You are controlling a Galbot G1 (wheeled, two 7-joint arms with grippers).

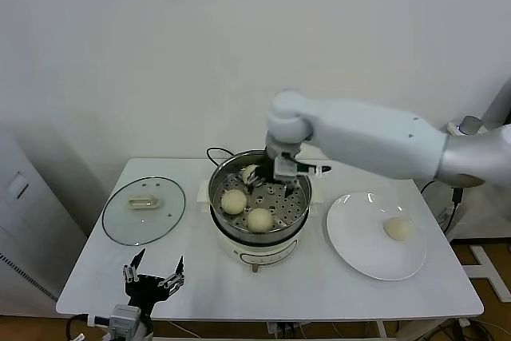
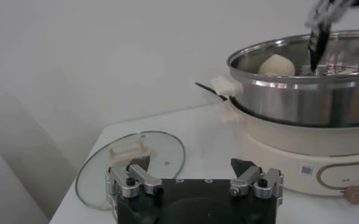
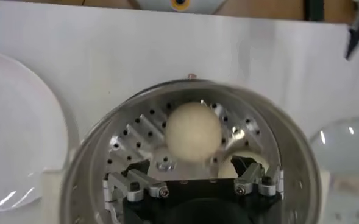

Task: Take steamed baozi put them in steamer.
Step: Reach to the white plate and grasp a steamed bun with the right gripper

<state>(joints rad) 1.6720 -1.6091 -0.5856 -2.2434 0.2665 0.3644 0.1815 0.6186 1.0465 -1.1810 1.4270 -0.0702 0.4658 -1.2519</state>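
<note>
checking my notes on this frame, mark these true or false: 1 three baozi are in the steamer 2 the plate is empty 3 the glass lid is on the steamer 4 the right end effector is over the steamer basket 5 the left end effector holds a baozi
1. True: three baozi lie in the steamer.
2. False: the white plate holds one baozi.
3. False: the glass lid lies flat on the table, to the left of the steamer.
4. True: the right end effector is over the perforated basket, jaws open.
5. False: the left end effector is open and empty at the table's near edge.
</note>
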